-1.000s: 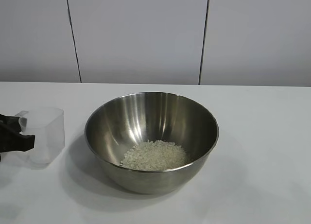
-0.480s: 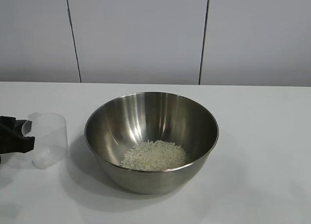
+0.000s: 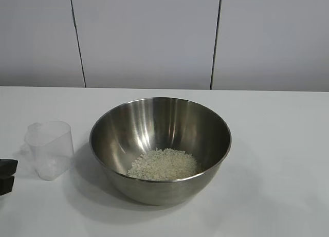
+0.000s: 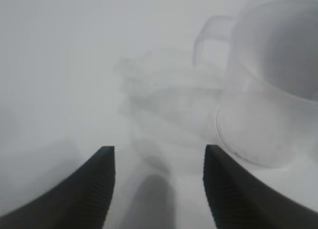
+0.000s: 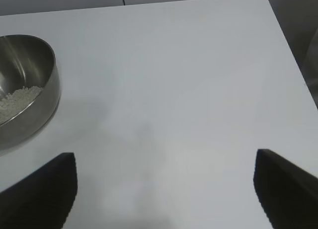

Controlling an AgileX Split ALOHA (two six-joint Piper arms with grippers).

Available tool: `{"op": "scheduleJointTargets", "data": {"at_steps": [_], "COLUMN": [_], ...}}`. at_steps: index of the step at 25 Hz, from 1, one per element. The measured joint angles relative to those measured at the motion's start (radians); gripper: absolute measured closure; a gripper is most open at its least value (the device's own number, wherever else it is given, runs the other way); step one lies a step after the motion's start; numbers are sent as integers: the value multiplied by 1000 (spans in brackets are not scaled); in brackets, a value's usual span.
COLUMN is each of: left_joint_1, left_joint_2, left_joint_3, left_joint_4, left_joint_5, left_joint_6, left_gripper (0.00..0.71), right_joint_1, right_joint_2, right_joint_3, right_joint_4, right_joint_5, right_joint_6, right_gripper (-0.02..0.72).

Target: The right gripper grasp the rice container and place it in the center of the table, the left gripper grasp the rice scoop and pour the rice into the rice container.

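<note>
One white table (image 3: 288,144) carries one steel rice container (image 3: 160,149) at its centre with one heap of rice (image 3: 163,164) inside, one upright empty rice scoop (image 3: 50,149) just beside it, while the left gripper (image 4: 158,189) and right gripper (image 5: 164,189) gape empty.

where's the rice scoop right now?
In the exterior view the rice scoop stands upright on the table at the left, just beside the rice container. The left tool is apart from it, at the frame's left edge.
</note>
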Motion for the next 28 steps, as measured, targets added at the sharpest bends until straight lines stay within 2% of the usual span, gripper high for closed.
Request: {"op": "scheduleJointTargets", "data": {"at_steps": [2, 6, 9, 14, 16, 19, 21, 23, 28], "left_joint_1": [0, 0, 0, 0, 0, 13, 52, 121, 383], "left_joint_2": [-23, -111, -219, -455, -555, -670, -702, -711, -712], "left_joint_3": [4, 6, -22, -134, -224, -432, -557, -667, -862], "left_joint_4": [-4, -12, -14, -14, -14, -14, -12, -12, -12], "left_joint_5": [0, 2, 140, 524, 772, 1178, 1366, 1505, 1722], "left_joint_6": [-20, -24, 18, 56, 56, 59, 77, 93, 149], "left_gripper": [112, 72, 66, 65, 65, 65, 70, 74, 74], "right_joint_1": [0, 0, 0, 0, 0, 0, 0, 0, 0], "right_joint_2": [0, 0, 0, 0, 0, 0, 0, 0, 0], "right_joint_3": [0, 0, 0, 0, 0, 0, 0, 0, 0], "right_joint_4": [0, 0, 0, 0, 0, 0, 0, 0, 0], "right_joint_5": [0, 0, 0, 0, 0, 0, 0, -1, 0], "right_joint_6": [0, 0, 0, 0, 0, 0, 0, 0, 0], "right_gripper": [42, 42, 42, 42, 42, 42, 42, 42, 42]}}
